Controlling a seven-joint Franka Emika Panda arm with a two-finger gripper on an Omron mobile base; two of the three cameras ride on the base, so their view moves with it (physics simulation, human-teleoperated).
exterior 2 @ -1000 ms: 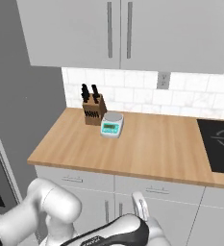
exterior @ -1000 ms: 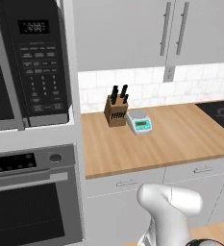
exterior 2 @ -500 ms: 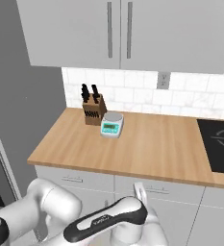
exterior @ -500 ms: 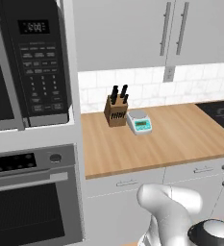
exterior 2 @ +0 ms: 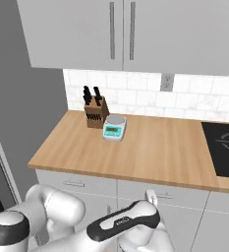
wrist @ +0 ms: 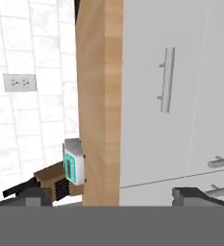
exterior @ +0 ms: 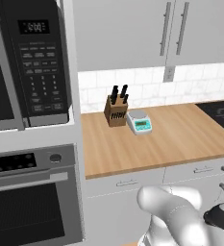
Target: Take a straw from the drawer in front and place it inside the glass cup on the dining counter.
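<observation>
gripper wide open, holding nothing, rolled sideways facing the drawer w/ its bar handle just ahead, not touching. arm's swung further up across the cabinets since a sec ago; knife block & scale unmoved.

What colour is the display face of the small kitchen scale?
Teal-green, on a white-grey scale; the left base view shows it best.
</observation>
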